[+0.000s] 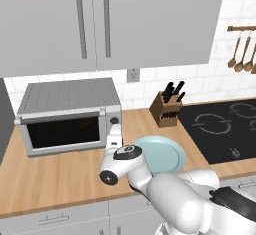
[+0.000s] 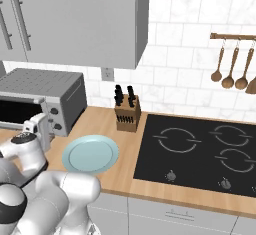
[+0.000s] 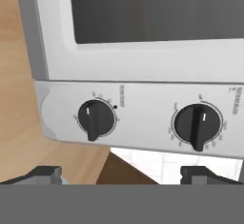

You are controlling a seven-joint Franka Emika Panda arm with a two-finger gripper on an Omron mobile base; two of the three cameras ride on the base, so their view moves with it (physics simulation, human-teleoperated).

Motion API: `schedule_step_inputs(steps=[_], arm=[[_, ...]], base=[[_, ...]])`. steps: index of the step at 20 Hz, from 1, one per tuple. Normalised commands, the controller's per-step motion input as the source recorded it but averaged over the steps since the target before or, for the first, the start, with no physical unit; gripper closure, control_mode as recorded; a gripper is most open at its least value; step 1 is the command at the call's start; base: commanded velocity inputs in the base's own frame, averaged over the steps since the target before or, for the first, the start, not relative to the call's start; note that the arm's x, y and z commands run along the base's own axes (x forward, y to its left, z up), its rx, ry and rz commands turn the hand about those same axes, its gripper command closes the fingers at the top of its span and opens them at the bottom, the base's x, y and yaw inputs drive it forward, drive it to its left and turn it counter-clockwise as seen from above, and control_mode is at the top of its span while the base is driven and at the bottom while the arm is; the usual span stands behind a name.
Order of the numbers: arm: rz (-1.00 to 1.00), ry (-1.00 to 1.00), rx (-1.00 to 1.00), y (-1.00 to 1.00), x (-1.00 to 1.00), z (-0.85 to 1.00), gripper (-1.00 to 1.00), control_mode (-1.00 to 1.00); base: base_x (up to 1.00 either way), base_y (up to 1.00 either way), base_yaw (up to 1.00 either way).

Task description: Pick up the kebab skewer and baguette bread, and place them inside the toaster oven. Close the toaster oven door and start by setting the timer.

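Wide-open fingers [image 3: 122, 173] face the boxy brushed-silver toaster oven [image 1: 70, 114], its dark glass toaster oven door [image 1: 62, 131] shut.

The boxy silver-grey metal toaster oven [image 1: 70, 114] stands upright on the wooden counter [image 1: 60, 174], at its left end, back against the white tiled wall and below the grey wall cabinets. Its top is a perforated grey panel. The silver-framed toaster oven door with dark glass window [image 1: 62, 133] stands shut, flush with the front, its bar handle [image 1: 60, 115] running along the upper edge. The knob panel [image 1: 113, 124] sits at the oven's right side. In the hand view, rolled sideways, two round black knobs [image 3: 96, 119] [image 3: 197, 125] with white pointer marks show on that panel, ringed by fine printed scales.
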Motion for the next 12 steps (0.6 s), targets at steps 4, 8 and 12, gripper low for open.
schedule_step_inputs(steps=[4, 8, 12], arm=[[0.06, 0.0, 0.0, -0.2, 0.27, -0.14, -1.0, -1.0], [0.06, 0.0, 0.0, -0.15, 0.35, -0.21, -1.0, -1.0], [0.06, 0.0, 0.0, -0.08, 0.24, -0.21, -1.0, -1.0]], base=[[0.0, 0.0, 0.0], [0.0, 0.0, 0.0], [0.0, 0.0, 0.0]])
